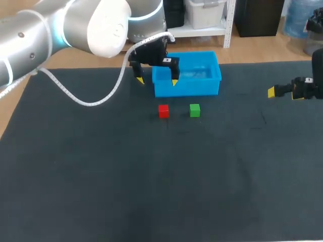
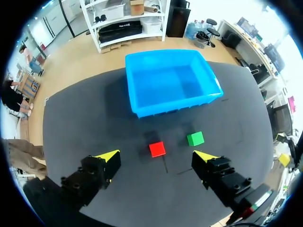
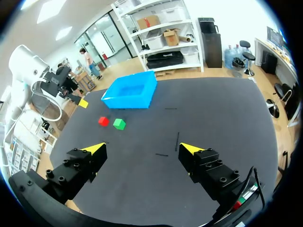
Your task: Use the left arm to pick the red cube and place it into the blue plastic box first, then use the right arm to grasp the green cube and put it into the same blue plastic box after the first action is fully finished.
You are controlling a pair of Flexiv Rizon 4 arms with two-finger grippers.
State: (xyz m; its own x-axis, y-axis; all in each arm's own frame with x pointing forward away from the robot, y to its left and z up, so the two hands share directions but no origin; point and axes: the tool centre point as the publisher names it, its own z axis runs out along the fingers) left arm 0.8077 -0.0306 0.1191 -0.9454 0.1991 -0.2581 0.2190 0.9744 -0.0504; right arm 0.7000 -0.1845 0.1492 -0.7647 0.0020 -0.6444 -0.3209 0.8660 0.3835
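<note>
A red cube (image 1: 163, 111) lies on the dark mat in front of the blue plastic box (image 1: 212, 85), with a green cube (image 1: 195, 110) just to its right. My left gripper (image 1: 156, 80) hangs open in the air over the mat, short of the box. In the left wrist view the red cube (image 2: 157, 149) sits ahead of the left gripper (image 2: 158, 155), between its spread fingers, the green cube (image 2: 195, 138) beside it and the empty box (image 2: 142, 106) beyond. My right gripper (image 1: 284, 92) is open at the far right; its own view shows red cube (image 3: 103, 121), green cube (image 3: 119, 124) and box (image 3: 124, 100) far ahead.
The dark mat (image 1: 151, 181) covers the table. A white cable (image 1: 91, 101) loops down from my left arm above the mat's back left part.
</note>
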